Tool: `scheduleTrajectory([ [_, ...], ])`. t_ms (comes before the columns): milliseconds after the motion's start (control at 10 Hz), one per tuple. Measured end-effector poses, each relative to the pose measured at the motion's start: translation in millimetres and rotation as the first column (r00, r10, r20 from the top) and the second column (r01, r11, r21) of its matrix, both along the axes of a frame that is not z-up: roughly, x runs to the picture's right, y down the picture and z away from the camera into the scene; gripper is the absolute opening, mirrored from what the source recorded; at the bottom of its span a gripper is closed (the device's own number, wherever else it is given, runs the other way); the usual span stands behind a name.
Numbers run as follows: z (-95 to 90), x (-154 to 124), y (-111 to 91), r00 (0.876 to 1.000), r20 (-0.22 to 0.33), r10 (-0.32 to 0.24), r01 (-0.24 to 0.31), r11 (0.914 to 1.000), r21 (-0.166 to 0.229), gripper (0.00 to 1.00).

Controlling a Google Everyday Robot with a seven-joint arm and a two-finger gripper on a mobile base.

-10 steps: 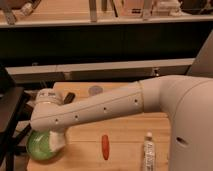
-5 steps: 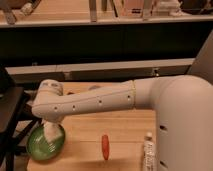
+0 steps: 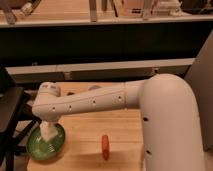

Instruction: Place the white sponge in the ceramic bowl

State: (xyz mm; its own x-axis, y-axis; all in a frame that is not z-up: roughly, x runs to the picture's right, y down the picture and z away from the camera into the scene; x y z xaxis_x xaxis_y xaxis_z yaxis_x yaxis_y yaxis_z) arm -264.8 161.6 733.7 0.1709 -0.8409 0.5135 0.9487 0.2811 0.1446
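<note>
The green ceramic bowl sits at the front left corner of the wooden table. My white arm reaches left across the table and bends down at the wrist. My gripper points down into the bowl, over its right half. A white blocky shape at the gripper's tip rests at the bowl's inside. I cannot tell whether that shape is the white sponge or part of the gripper.
A red elongated object lies on the wooden table, to the right of the bowl. A dark chair or stand is just left of the table. A dark counter wall runs behind. My arm's large shoulder covers the right side.
The gripper went from the bowl's right rim down into the bowl, and the wrist has since come down slightly. The arm's shoulder now covers the white tube that showed at the right.
</note>
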Motion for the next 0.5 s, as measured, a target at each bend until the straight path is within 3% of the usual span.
scheduleTrajectory([
  [300,-14.5,10.5,-5.5,1.000,-0.001,0.002,-0.002,1.0000,-0.001,0.40],
  [500,-9.2,2.9,0.7,1.000,0.010,-0.010,0.010,0.9999,0.000,0.46],
])
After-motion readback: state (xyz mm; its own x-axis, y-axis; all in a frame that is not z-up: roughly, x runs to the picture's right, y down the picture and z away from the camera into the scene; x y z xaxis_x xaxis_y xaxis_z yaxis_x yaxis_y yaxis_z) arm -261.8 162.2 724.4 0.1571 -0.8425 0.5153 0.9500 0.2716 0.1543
